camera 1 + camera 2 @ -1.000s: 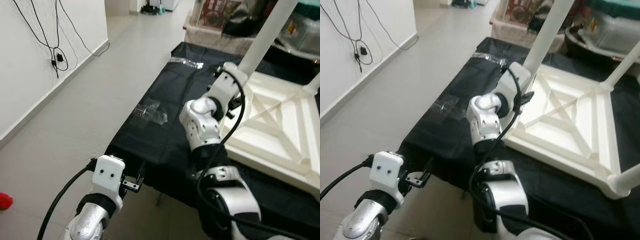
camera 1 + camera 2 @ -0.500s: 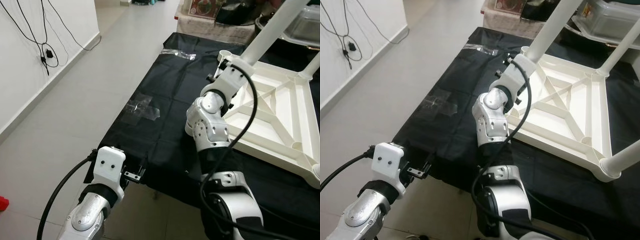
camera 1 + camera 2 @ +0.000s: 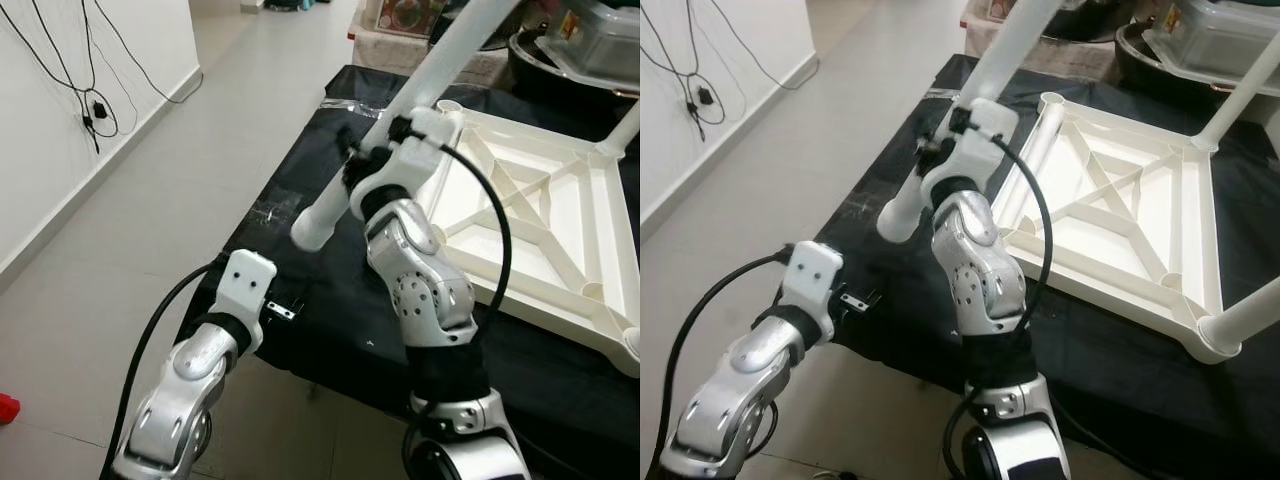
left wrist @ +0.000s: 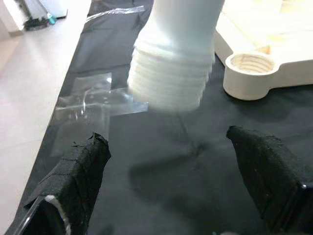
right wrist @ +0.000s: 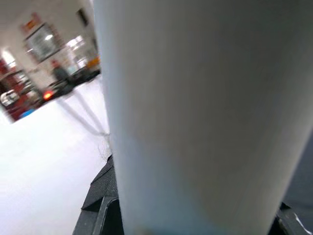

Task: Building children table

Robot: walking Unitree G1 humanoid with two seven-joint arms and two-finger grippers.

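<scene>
My right gripper [image 3: 378,138] is shut on a white table leg [image 3: 452,48], held slanted above the black cloth [image 3: 330,180]. The leg's threaded end [image 4: 171,73] hangs free in the air, left of the upturned white table top [image 3: 540,220]. The corner socket [image 4: 249,66] beside it stands empty. My left gripper [image 4: 171,178] is open at the cloth's front left edge, just below the threaded end, with nothing between its fingers [image 4: 73,181]. Another leg [image 3: 625,135] stands upright in the far corner, and a third leg [image 3: 1250,310] in the near right corner.
Clear tape [image 3: 275,210] is stuck on the cloth under the leg's end. Cables [image 3: 95,110] hang on the white wall at the left over bare grey floor. Boxes and a pot [image 3: 590,30] crowd the back. A red thing [image 3: 5,405] lies on the floor.
The leg has come out of the corner socket and swung left and up with my right gripper. My left arm has shifted slightly at the table edge, under the leg's threaded end.
</scene>
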